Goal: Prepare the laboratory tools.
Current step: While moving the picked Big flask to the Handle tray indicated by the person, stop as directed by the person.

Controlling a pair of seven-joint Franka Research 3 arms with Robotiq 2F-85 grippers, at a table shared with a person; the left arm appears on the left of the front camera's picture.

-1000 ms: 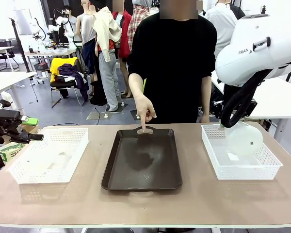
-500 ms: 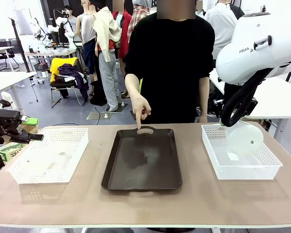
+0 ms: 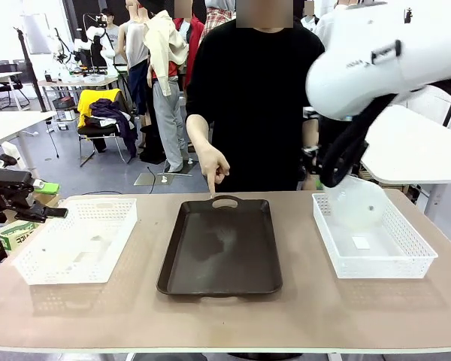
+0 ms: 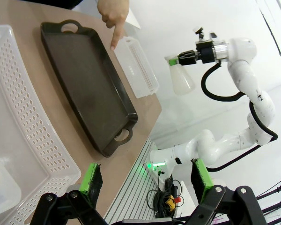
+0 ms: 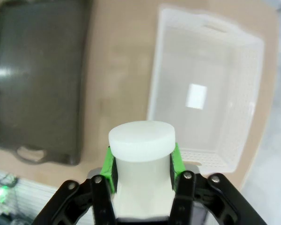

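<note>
The task is at an early stage, as I judge it. The right gripper point(image 5: 141, 165) has its jaws clenched on the neck of one translucent conical flask point(image 5: 140, 136), with a green pad on each side of the neck. The flask hangs in the air, its wide base away from the jaws, above the right lattice basket point(image 3: 376, 268), and it touches neither the basket nor the table. The dark brown tray point(image 3: 218, 248) lies off to one side of these jaws and has nothing on it. So no flask is set down on the tray yet; that seems to be what is left.

The left gripper point(image 4: 147, 180) is released: its jaws stand wide apart with nothing between them. The left lattice basket point(image 4: 18, 108) is just ahead of them. A pale translucent shape lies inside it near the jaws; it may be a second flask, but I cannot tell.

The person's hand point(image 3: 213, 164) points one finger down at the far handle of the tray.

Counted: one sure flask, two baskets, one tray, one pointing hand.
</note>
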